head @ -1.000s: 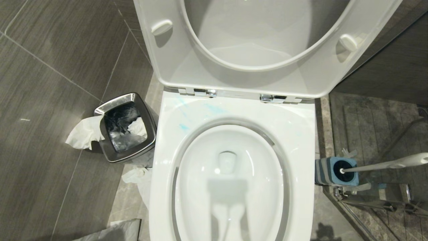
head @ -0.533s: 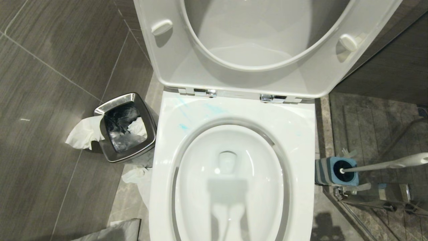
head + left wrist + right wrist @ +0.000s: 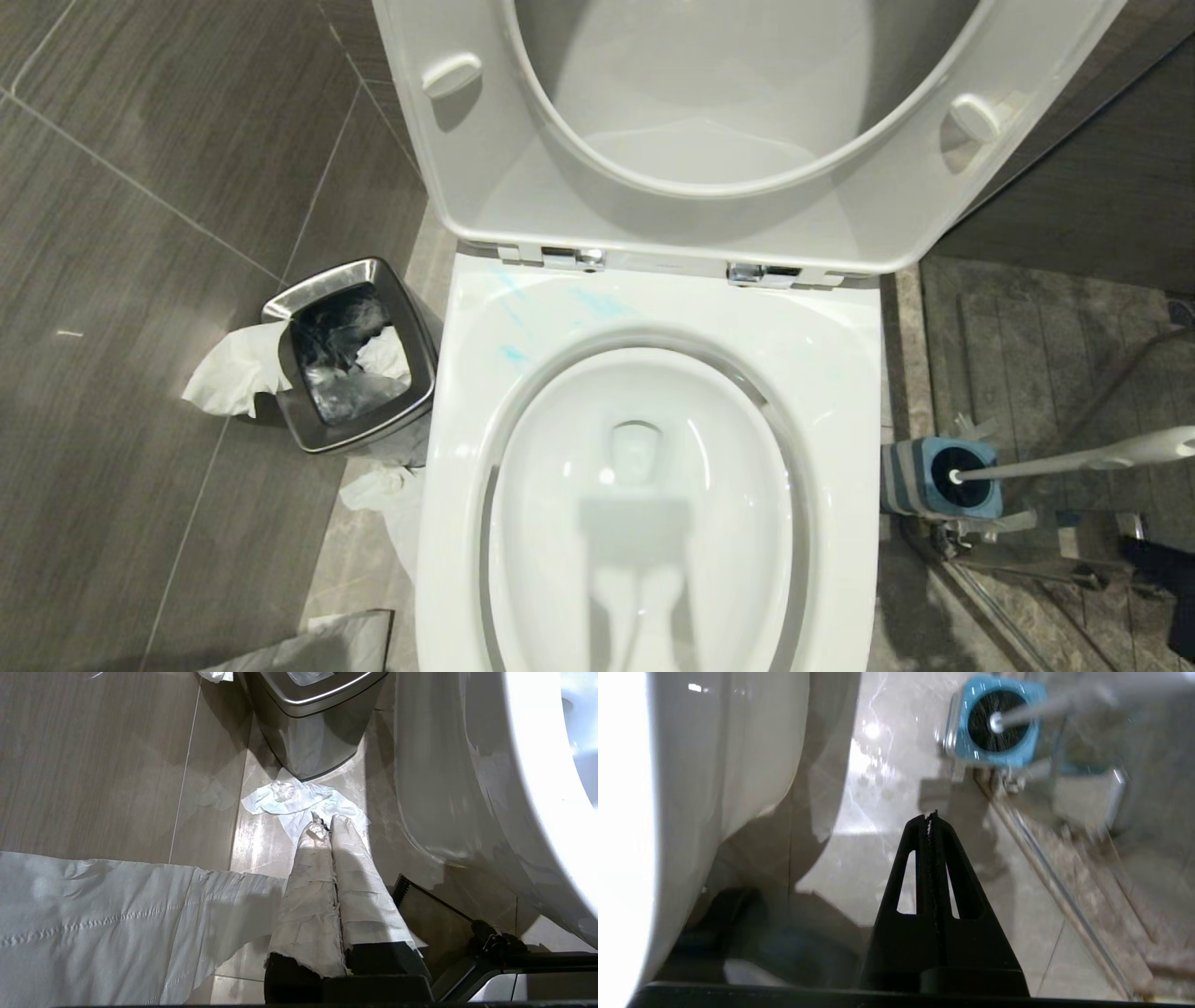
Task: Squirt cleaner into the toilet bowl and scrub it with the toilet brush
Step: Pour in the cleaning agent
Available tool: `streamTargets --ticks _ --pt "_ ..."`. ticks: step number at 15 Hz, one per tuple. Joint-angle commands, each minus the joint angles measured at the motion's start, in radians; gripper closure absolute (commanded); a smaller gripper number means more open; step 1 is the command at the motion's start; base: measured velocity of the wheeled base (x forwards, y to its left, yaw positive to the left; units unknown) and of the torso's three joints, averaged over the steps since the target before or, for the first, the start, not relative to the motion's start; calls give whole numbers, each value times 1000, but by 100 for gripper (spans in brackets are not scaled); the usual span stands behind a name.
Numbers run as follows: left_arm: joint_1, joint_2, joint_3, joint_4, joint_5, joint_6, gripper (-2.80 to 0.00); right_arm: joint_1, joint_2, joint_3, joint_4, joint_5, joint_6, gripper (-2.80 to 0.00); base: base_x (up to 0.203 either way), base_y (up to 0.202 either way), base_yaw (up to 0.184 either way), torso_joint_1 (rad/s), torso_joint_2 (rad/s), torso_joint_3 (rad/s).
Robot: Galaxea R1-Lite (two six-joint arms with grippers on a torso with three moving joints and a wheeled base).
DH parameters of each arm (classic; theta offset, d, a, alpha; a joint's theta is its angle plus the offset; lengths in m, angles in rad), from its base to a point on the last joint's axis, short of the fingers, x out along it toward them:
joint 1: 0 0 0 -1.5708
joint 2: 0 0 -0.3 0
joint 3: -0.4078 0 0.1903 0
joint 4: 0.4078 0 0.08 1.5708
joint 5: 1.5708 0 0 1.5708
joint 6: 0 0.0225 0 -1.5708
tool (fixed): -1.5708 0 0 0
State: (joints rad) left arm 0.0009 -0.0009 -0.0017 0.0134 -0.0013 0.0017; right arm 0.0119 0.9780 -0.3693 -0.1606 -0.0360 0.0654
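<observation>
Right end effector is clenched and empty over the floor beside the toilet bowl; I see the toilet brush in its blue holder ahead. Left end effector, paper-wrapped, is clenched near the steel bin.

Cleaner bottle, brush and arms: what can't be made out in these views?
- Cleaner bottle: in no view.
- Toilet brush: handle end cut off by the head view's right edge; bristles sunk in the holder.
- Right end effector: partly cut off by the head view's right edge.
- Left end effector: paper-wrapped, seen only from its wrist.
- Toilet bowl: near rim cut off below.
</observation>
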Motion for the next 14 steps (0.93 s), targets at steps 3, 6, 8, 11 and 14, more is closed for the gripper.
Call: streamTargets --ticks 3,6,8,11,14 --pt "1 1 0 0 0 0 0 22 489 50 -557 -5 -18 0 0 0 0 0 0 0" --pt "1 1 0 0 0 0 0 48 741 151 -1001 -10 -27 0 0 0 0 0 0 0" --pt "1 1 0 0 0 0 0 68 903 202 -1236 -21 -31 0 0 0 0 0 0 0" --pt "0 1 0 0 0 0 0 124 1012 192 -1367 -63 -34 0 0 0 0 0 0 0" --pt "1 1 0 0 0 0 0 149 1089 146 -1369 -65 -34 0 0 0 0 0 0 0"
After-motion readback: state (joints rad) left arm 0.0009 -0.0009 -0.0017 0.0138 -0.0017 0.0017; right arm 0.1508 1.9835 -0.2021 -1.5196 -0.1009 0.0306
